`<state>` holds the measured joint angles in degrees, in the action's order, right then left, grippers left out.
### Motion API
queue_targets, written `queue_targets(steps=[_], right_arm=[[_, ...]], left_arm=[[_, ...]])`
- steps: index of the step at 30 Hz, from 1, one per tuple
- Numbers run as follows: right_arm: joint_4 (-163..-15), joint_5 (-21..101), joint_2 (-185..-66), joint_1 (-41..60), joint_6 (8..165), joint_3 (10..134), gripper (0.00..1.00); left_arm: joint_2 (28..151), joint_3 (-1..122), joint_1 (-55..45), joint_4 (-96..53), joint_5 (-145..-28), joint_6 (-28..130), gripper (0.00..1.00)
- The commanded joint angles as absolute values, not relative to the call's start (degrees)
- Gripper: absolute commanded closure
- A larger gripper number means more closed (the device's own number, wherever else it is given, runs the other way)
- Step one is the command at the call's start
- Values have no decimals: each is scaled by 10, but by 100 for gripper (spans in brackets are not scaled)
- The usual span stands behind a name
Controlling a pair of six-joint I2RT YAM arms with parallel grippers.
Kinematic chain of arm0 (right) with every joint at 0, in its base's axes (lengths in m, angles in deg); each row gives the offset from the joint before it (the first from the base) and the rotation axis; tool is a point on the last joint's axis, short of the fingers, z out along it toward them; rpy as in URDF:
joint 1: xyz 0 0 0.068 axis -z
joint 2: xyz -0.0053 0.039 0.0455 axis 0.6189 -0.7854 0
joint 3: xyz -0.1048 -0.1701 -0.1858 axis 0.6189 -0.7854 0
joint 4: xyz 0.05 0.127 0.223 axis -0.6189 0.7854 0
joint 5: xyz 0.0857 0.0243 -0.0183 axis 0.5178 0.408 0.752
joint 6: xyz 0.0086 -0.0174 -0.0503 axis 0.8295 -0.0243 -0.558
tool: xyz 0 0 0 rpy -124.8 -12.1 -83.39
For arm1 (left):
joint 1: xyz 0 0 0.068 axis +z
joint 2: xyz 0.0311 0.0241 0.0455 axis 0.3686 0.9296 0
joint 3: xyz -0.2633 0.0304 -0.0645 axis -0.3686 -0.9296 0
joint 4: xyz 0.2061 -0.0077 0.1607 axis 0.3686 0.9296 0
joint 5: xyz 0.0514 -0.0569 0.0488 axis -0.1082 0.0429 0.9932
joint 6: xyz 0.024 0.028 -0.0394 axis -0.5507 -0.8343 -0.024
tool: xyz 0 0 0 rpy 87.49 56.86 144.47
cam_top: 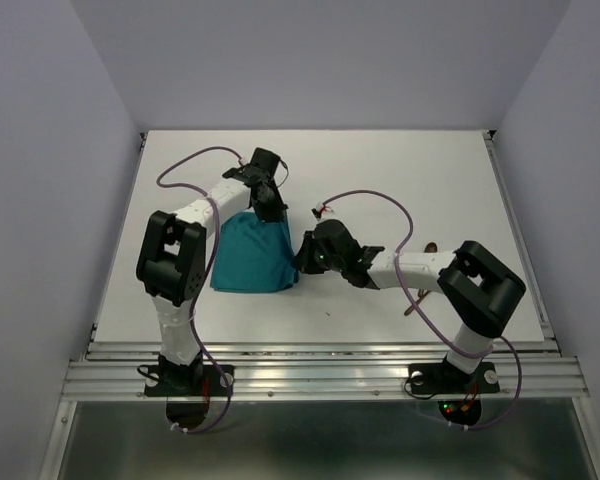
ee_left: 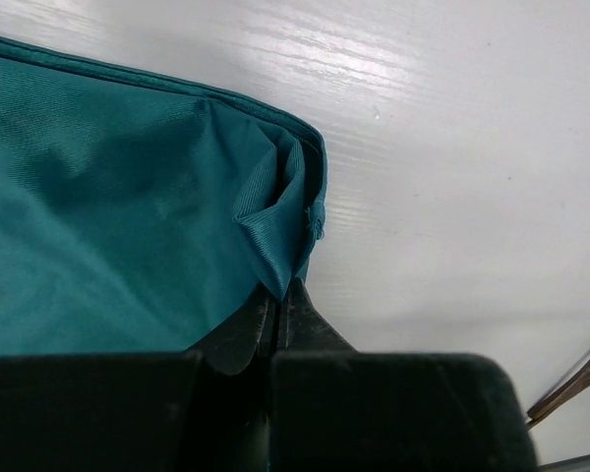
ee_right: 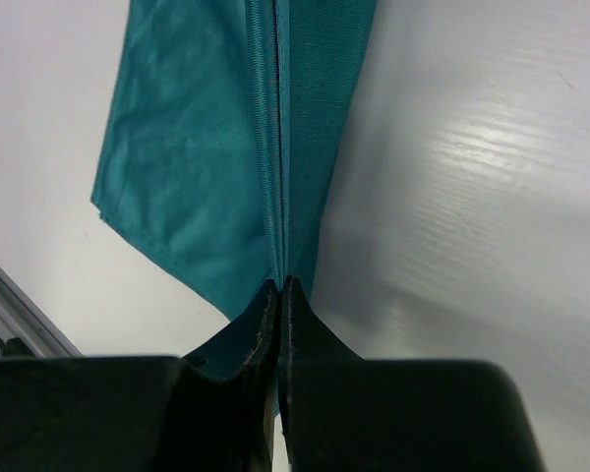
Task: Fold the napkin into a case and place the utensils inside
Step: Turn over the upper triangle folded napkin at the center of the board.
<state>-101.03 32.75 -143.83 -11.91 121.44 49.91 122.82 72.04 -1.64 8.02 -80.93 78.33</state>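
The teal napkin (cam_top: 245, 258) lies folded on the white table, left of centre. My left gripper (cam_top: 271, 208) is shut on its far right corner, where the cloth bunches into a small pleat (ee_left: 275, 211) just ahead of the closed fingertips (ee_left: 283, 287). At the napkin's near right edge my right gripper (cam_top: 302, 262) is shut too, and the doubled cloth edge (ee_right: 278, 147) runs straight out from between its tips (ee_right: 281, 283). Thin reddish-brown utensils (cam_top: 411, 309) show only in bits behind the right arm (cam_top: 429, 247). One also shows at the edge of the left wrist view (ee_left: 570, 383).
The white table (cam_top: 380, 170) is walled in pale lilac on three sides. A metal rail (cam_top: 320, 375) runs along the near edge, where both arm bases are bolted. Purple cables loop over each arm.
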Motion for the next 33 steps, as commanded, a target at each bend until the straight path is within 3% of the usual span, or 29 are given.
queue_targets(steps=[1,33], right_arm=[[-961,356,-1413,-128,1212,464,99],[-915,277,-1351,-112,1193,370,99]], left_arm=[[1245,759,-18,-16,-736,796,100],[1394,906,-120,5,-729,795,100]])
